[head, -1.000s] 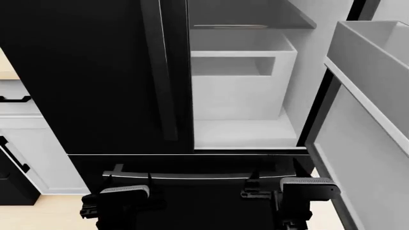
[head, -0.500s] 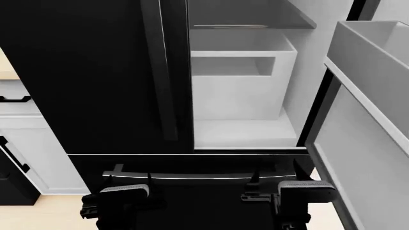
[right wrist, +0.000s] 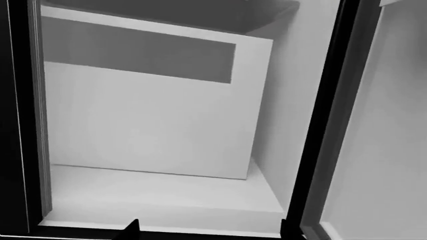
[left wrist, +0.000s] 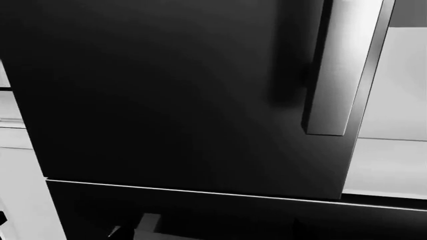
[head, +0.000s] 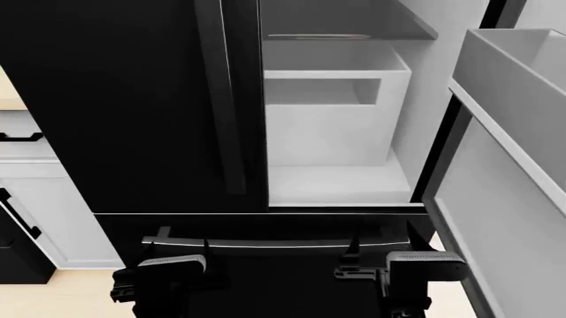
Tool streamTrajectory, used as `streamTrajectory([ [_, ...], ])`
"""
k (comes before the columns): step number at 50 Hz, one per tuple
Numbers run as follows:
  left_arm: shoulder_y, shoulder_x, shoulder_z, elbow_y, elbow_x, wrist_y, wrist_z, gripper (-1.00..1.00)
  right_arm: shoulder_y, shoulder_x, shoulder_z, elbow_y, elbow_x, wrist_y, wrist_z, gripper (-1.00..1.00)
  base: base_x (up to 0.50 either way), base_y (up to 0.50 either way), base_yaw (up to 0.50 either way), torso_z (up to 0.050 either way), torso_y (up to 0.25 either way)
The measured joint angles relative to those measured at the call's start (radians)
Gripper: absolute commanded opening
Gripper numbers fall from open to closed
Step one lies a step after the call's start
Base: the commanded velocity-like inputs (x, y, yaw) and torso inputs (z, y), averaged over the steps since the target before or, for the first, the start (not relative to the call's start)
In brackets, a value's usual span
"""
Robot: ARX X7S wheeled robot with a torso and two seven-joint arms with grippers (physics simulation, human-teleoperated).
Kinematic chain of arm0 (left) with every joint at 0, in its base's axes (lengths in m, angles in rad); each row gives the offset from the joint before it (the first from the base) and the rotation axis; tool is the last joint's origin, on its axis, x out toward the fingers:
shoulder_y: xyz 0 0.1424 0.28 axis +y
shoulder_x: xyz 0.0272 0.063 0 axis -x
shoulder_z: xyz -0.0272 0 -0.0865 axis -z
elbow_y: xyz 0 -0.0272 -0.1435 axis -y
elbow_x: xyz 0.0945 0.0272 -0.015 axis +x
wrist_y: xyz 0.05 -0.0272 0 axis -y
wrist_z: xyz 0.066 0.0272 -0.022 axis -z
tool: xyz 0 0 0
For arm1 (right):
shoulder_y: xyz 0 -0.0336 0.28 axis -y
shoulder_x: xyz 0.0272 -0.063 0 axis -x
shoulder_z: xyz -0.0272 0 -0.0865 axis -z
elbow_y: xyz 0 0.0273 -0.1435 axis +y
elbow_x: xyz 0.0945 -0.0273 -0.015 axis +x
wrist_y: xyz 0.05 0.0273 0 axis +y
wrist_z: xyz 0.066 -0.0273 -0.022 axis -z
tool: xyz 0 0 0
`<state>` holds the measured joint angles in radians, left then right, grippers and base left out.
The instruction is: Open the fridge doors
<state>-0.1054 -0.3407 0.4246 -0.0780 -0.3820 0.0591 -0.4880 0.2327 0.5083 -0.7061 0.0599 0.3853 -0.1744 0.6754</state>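
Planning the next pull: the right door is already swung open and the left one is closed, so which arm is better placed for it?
Left. The left gripper sits low under the closed left door, whose dark panel fills most of its wrist view. The right gripper sits by the open right door.

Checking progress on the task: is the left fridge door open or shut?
Shut. The left fridge door lies flush above the freezer drawer, hiding that side, while the right fridge door is swung out, exposing the white bin.
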Motion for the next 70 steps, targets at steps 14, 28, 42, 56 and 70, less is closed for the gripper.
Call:
streamTrajectory([
  [14, 0.024, 0.108, -0.135, 0.006, 0.129, -0.026, 0.128, 1.00, -0.066, -0.158, 0.229, -0.018, -0.159, 0.038, -0.198, 1.00, 0.00, 0.00, 0.00, 0.000, 0.000],
  [28, 0.054, 0.250, -0.316, 0.014, 0.293, -0.074, 0.292, 1.00, -0.159, -0.380, 0.547, -0.046, -0.385, 0.103, -0.471, 1.00, 0.00, 0.00, 0.00, 0.000, 0.000],
  [42, 0.020, 0.263, -0.321, 0.174, 0.291, -0.313, 0.330, 1.00, -0.179, -0.419, 0.608, -0.048, -0.427, 0.120, -0.521, 1.00, 0.00, 0.00, 0.00, 0.000, 0.000],
  [56, -0.236, 0.298, -0.284, 0.425, 0.230, -0.854, 0.279, 1.00, -0.184, -0.415, 0.611, -0.045, -0.418, 0.122, -0.524, 1.00, 0.00, 0.00, 0.00, 0.000, 0.000],
  [70, -0.487, 0.323, -0.246, 0.456, 0.117, -1.162, 0.141, 1.00, -0.179, -0.402, 0.598, -0.036, -0.402, 0.122, -0.515, 1.00, 0.00, 0.00, 0.00, 0.000, 0.000],
])
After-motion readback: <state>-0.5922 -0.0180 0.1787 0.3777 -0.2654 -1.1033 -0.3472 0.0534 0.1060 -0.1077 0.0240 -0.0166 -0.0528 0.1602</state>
